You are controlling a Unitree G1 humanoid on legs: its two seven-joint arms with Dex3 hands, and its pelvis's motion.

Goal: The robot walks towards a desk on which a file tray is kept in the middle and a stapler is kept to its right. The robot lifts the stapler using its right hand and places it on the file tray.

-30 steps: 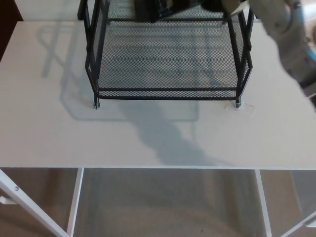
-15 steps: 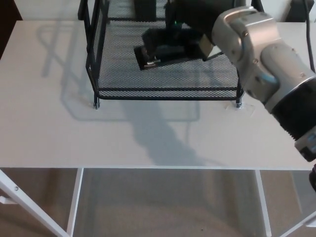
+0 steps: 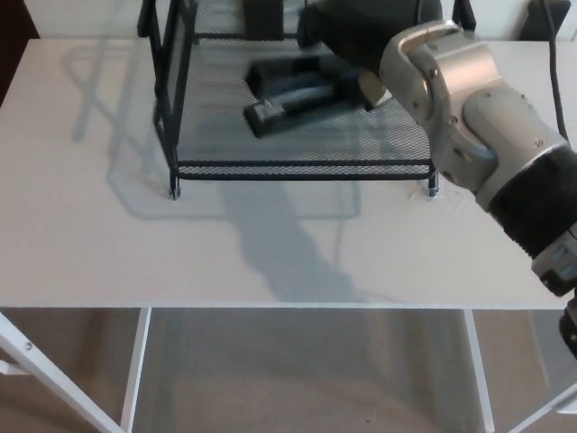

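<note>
- Stapler (image 3: 287, 95) is off the desk, low over the tray (image 3: 306, 168) mesh, blurred.
- Right hand (image 3: 361, 41) fingers are open by its right end.
- To do: draw the hand back.

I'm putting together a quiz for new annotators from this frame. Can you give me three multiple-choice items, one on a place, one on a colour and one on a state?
1. Where is the stapler?
A) on the bare desk left of the tray
B) over the mesh floor of the file tray
C) under the desk

2. What colour is the file tray?
A) white
B) red
C) black

3. What is the right hand doing?
A) held open over the file tray
B) hanging open beside the desk
C) lying flat on the desk

Answers: 1 B, the stapler shows against the mesh inside the frame. 2 C, its wire frame and mesh are black. 3 A, it is open by the stapler's right end.
</note>
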